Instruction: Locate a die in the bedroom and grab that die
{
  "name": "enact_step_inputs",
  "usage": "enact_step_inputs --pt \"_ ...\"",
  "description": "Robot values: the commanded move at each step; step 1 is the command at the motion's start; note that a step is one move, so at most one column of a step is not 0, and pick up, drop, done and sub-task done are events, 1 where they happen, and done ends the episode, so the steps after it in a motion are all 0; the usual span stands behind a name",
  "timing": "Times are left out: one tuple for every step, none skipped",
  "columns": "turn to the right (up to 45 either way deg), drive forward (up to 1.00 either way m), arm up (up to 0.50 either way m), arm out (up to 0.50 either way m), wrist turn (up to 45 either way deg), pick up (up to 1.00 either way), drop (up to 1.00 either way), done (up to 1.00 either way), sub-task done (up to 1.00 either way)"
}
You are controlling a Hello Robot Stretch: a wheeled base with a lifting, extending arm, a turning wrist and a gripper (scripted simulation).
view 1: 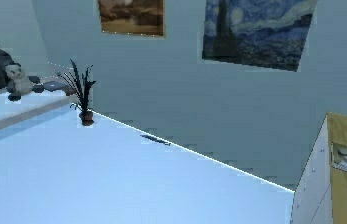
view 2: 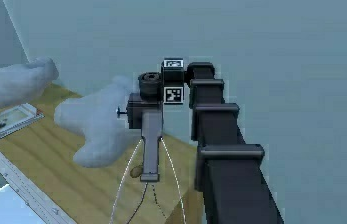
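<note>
Jaws are down over the wooden bench (view 2: 51, 165), thin fingers (view 2: 124, 182) curving toward the wood. Apart or together? Can't tell from here, and can't tell whether they carry anything either. Right at the fingers, on the bench top, sits a small brownish blob (view 2: 136, 172), too small to call a die with any confidence. Behind the jaws runs the dark arm (view 2: 226, 150), white marker squares (view 2: 171, 80) at its end. On the bench just beside the jaws lies a pale lumpy heap (view 2: 101, 120); a second pale heap (view 2: 21, 80) sits toward the bench's far corner, with a flat card (view 2: 9, 120) near the bench's edge. In the forward view, a potted plant (view 1: 84, 95) stands on the floor by the wall, one painting (view 1: 131, 15) and another (view 1: 259, 32) hanging above.
</note>
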Motion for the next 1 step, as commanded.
enact_step_inputs --pt "0.0 0.00 0.00 0.00 45.0 0.00 0.00 0.00 0.00"
